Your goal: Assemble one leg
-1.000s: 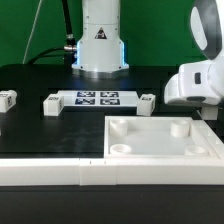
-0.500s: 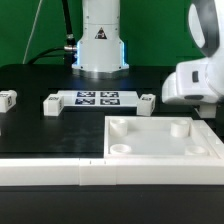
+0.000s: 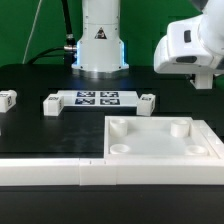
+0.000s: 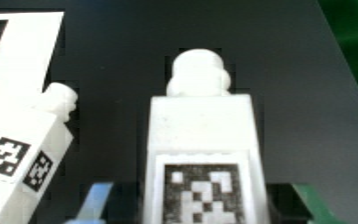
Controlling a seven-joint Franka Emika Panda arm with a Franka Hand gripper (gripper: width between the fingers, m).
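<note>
We see the jaws gripping the leg [image 4: 202, 140] clear of the surface [image 3: 30, 125], while the white square piece [image 3: 150, 148] shows only empty sockets [image 3: 120, 127]; by our judgement, seating and screwing remain.

Leg [image 4: 202, 150]: small stubby white plastic block, seen close in the wrist view, long axis running away from the camera. Black-and-white square marker tag on the face toward the lens. Rounded white peg at the far end. Sits centred between the fingers of the gripper [image 4: 202, 205], a dark finger pad pressed against it on either side. Exterior view: this leg a white block hanging below the gripper, upper right.
</note>
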